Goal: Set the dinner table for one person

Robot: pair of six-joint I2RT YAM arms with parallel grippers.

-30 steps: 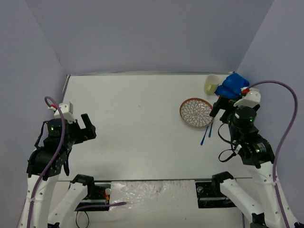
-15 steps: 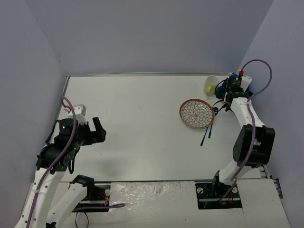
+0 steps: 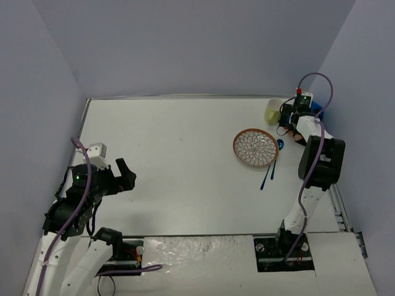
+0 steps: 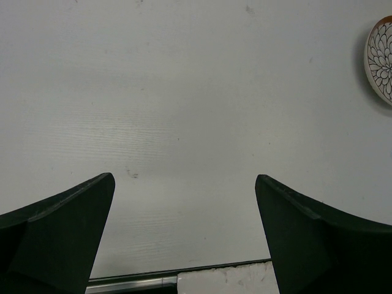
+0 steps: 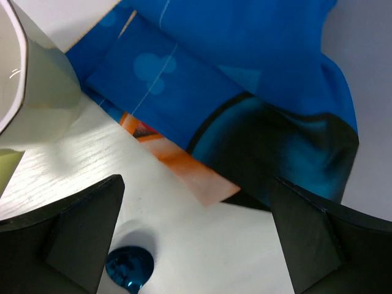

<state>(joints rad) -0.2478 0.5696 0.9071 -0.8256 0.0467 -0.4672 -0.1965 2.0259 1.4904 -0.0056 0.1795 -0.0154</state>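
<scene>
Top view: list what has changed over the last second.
The right arm reached down into the far right corner. The right gripper now hangs open over the crumpled blue placemat beside the cup, holding nothing. The left gripper drifted slightly toward the middle, open and empty. The plate, cup and blue cutlery stayed put.

The left gripper [image 4: 185, 179] hung with jaws spread wide over the dinner table [image 4: 184, 86]; a petal-patterned plate [image 4: 381, 58], perhaps a shallow bowl, sat cropped at right.
</scene>
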